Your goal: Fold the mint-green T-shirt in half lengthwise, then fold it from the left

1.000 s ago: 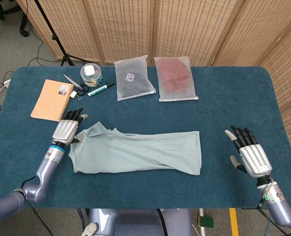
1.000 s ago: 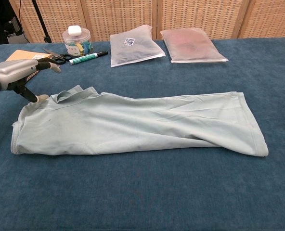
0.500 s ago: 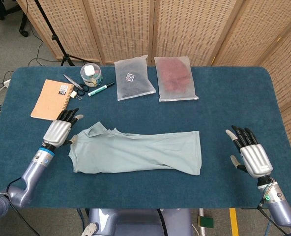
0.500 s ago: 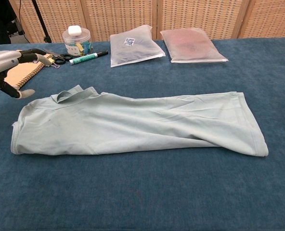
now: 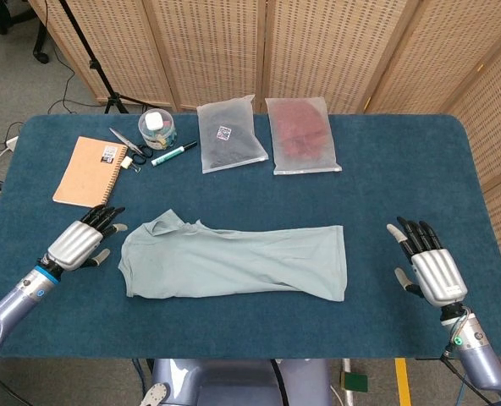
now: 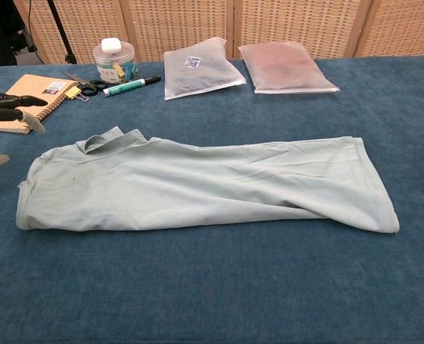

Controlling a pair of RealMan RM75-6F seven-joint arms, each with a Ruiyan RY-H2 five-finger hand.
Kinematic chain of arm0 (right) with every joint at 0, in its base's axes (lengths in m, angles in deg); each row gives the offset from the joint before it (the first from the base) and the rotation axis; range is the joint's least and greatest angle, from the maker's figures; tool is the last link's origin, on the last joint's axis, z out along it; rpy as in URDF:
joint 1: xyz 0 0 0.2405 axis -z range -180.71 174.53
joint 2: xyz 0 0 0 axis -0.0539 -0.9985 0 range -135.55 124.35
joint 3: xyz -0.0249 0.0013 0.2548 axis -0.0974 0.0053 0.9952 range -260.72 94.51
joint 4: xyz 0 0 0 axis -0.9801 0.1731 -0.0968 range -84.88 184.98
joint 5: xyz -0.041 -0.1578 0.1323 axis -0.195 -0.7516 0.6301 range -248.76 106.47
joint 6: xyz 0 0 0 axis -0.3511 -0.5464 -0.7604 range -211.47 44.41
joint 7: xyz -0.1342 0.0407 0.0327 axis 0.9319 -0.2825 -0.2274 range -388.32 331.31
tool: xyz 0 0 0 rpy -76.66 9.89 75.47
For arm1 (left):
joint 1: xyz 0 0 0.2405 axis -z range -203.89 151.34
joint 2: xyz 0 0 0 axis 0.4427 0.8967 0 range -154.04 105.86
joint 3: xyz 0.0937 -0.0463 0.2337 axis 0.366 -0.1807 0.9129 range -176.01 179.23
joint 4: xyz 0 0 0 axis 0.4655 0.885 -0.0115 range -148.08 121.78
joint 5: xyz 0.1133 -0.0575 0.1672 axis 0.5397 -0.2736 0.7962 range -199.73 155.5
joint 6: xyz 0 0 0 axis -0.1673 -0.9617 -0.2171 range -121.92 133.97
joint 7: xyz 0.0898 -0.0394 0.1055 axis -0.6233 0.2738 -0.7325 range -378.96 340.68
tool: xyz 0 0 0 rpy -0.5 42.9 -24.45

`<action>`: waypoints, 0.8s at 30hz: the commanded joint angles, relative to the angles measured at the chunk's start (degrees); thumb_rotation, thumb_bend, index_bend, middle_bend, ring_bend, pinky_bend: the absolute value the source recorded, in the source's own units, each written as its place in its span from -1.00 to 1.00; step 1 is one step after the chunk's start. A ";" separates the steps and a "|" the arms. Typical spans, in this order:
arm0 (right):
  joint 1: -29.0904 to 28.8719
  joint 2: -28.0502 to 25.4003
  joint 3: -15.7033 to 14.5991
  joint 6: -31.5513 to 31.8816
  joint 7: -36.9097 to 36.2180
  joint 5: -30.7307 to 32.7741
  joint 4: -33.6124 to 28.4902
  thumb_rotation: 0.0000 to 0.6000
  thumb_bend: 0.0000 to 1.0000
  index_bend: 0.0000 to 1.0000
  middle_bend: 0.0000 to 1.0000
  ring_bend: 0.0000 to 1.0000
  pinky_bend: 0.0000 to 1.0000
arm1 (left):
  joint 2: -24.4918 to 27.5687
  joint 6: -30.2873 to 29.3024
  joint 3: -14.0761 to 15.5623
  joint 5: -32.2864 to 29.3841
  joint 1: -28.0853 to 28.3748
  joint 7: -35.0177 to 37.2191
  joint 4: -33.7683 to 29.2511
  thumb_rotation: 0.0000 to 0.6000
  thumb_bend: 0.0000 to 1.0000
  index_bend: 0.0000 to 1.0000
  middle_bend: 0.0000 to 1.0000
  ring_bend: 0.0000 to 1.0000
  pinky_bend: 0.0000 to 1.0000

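T-shirt (image 5: 233,261) lies folded lengthwise on table (image 5: 403,169); left hand (image 5: 79,242) at its 9 o'clock, right hand (image 5: 426,264) at 3 o'clock, both spread, empty.

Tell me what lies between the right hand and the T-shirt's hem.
Only bare blue table lies between the right hand and the T-shirt, as the head view shows.

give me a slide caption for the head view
Mint-green T-shirt folded lengthwise on the blue table, left hand and right hand open at either side.
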 commanded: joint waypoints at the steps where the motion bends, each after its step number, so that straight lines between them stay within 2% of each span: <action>1: 0.04 0.01 0.13 -0.11 -0.16 0.09 0.10 1.00 -0.17 -1.00 -1.00 -1.00 -1.00 | -3.15 -0.63 2.10 1.87 -0.51 2.17 4.63 1.00 -0.15 -0.39 -1.00 -1.00 -1.00; 8: 0.16 -0.02 0.43 -0.26 -0.67 0.06 0.26 1.00 -0.17 -1.00 -1.00 -1.00 -1.00 | -6.20 -0.85 2.66 2.03 -0.59 3.32 9.42 1.00 -0.12 -0.36 -1.00 -1.00 -1.00; 24: 0.39 -0.14 0.83 -0.52 -1.38 -0.04 0.04 1.00 -0.12 -1.00 -1.00 -1.00 -1.00 | -9.08 1.08 3.36 1.60 -0.12 4.05 12.82 1.00 -0.11 -0.29 -1.00 -1.00 -1.00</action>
